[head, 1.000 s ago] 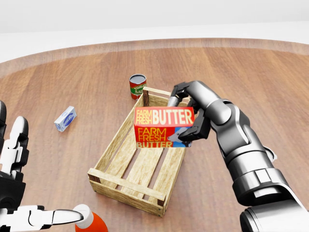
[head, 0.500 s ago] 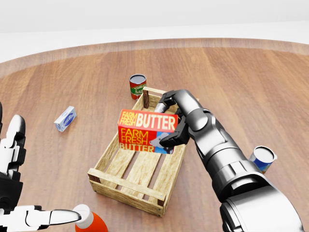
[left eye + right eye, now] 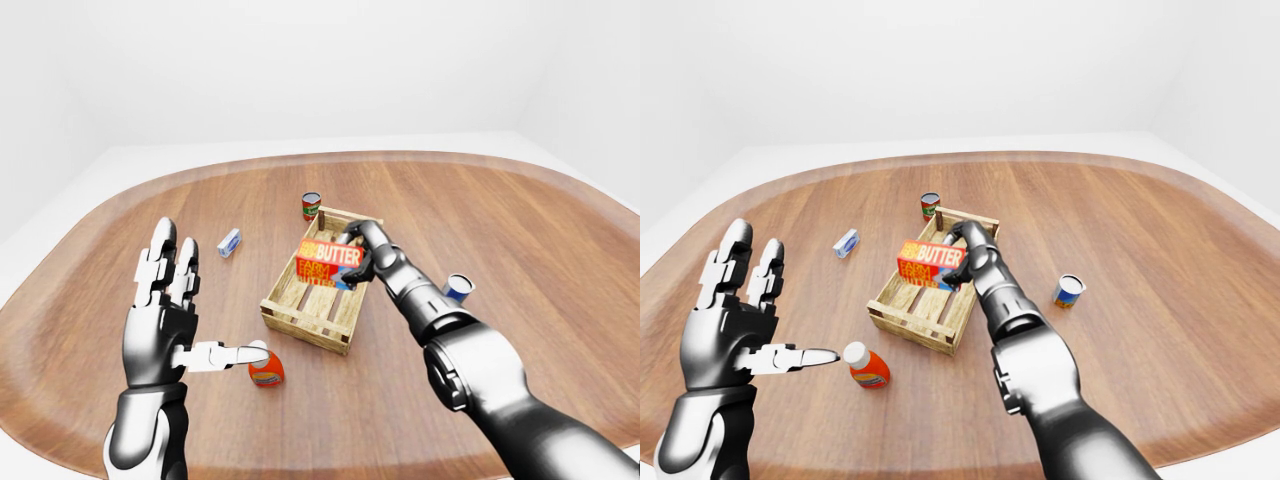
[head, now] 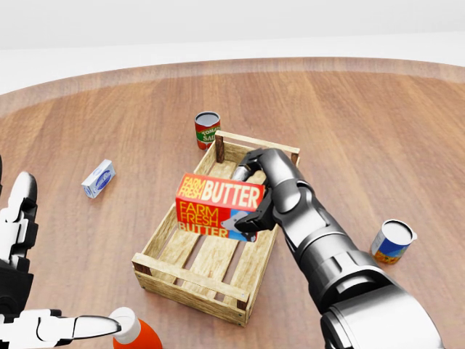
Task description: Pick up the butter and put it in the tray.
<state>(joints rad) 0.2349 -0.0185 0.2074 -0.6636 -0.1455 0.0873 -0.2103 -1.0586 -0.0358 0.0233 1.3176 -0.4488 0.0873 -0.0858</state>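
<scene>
While the right robot hand (image 4: 251,196) holds the butter (image 4: 218,207) over the tray (image 4: 190,282), its fingers are closed around the right end of the box. The butter is a red and orange box with big white letters on it. It is up in the air, just above the middle of the wooden tray, and you can see the tray's slats under it. In the head view the box leans a little, with its left end a bit higher. I cannot tell if its bottom edge touches the slats.

The tray is a wooden crate with low walls. It sits on the round brown desk (image 4: 378,123), near the middle.

The left robot hand (image 3: 165,310) is up in the air at the left side of the left-eye view. Its fingers are spread wide apart and it holds nothing. One finger sticks out sideways toward an orange bottle (image 3: 265,369) with a white cap. The bottle stands on the desk just below the tray's near corner.

A red and green can (image 4: 207,131) stands just above the top end of the tray in the head view, near it but not touching. A blue and white can (image 4: 391,242) stands on the desk to the right of the silver arm. A small blue and white box (image 4: 98,179) lies on the desk well to the left of the tray.
</scene>
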